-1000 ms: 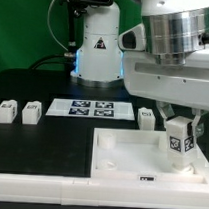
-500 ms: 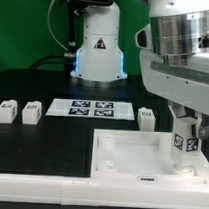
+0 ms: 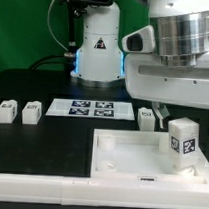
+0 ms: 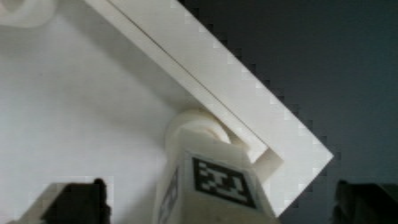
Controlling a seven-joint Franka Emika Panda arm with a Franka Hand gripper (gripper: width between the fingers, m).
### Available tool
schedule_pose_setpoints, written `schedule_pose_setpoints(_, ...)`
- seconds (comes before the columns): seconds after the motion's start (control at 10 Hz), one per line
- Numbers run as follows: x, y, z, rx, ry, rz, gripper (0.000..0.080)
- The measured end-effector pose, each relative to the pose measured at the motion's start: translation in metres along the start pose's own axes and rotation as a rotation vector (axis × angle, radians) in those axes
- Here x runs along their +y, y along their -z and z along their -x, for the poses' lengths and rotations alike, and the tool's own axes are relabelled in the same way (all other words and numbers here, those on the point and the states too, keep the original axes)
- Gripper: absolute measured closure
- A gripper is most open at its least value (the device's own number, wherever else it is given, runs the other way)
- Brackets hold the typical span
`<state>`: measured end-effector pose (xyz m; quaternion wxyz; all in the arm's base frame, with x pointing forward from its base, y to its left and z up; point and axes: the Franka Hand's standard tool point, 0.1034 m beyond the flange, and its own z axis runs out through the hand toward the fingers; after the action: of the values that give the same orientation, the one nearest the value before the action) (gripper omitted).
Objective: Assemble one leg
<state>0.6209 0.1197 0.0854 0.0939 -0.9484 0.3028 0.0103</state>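
One leg [image 3: 181,144], a small white block with a black-and-white tag, stands upright in the near corner socket of the large white panel [image 3: 129,162], on the exterior view's right. My gripper [image 3: 178,109] hovers just above it. In the wrist view the leg [image 4: 217,165] sits between my two dark fingertips [image 4: 75,202], which stand wide apart and do not touch it. My gripper [image 4: 222,208] is open. Three more legs lie on the black table: two at the exterior view's left [image 3: 5,111] [image 3: 32,111] and one behind the panel [image 3: 146,117].
The marker board [image 3: 90,109] lies flat behind the panel. The arm's white base [image 3: 96,47] stands at the back. The panel's raised rim [image 4: 231,90] runs diagonally past the socket. The table's white front edge [image 3: 37,194] runs along the near side.
My fingers were around the leg at the panel's corner. They have opened, leaving the leg standing in the socket.
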Motion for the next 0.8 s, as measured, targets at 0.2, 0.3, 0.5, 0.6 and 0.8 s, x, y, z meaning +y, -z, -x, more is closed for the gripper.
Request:
schedule_pose_setpoints(0.2,0.0014,-0.0013,-0.0009,-0.001,0.29,0.001,0.0152)
schedule_pose_setpoints(0.3,0.0036,-0.0021,-0.0042,-0.001,0.407,0.001,0.0151)
schedule_pose_setpoints(0.5,0.0037,-0.0015,-0.0065,0.001,0.654,0.004,0.0151)
schedule_pose_setpoints(0.6,0.0024,-0.0011,-0.008,0.002,0.753,0.008,0.0151)
schedule_pose_setpoints(0.8,0.0023,-0.0013,-0.0082,0.003,0.793,0.008,0.0151)
